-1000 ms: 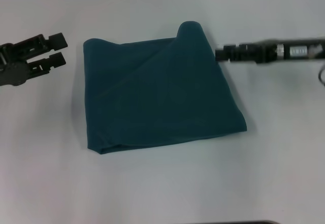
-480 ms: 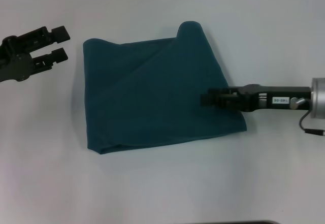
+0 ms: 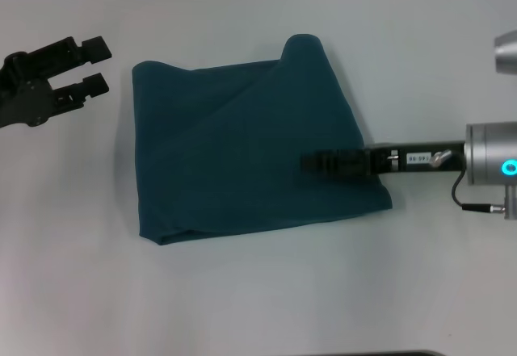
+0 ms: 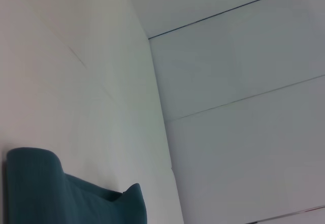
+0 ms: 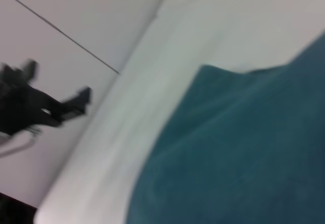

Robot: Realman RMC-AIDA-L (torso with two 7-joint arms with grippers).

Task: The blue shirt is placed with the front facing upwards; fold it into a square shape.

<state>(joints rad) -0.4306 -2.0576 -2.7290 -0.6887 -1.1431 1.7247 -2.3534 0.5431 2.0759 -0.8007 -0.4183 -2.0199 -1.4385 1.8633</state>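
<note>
The blue shirt (image 3: 242,146) is seen lying near the middle of the white tabletop (image 3: 258,299), already folded into a roughly square bundle, with its plain side up; no lettering or collar is visible. A diagonal crease runs across the upper layer, a rounded bump of fabric sticks out at the far right corner, and the near edge slants slightly. The right end effector (image 3: 311,163) is extended over the shirt's right half, its long axis pointing across the cloth toward the robot's left; whether its fingers are apart or together cannot be told. The left end effector (image 3: 97,65) is held just off the shirt's far left corner, clear of the fabric, with its fingers apart. The right arm is judged the nearer one for any further smoothing or tucking, the protruding corner lying beyond it, farther from the robot.
</note>
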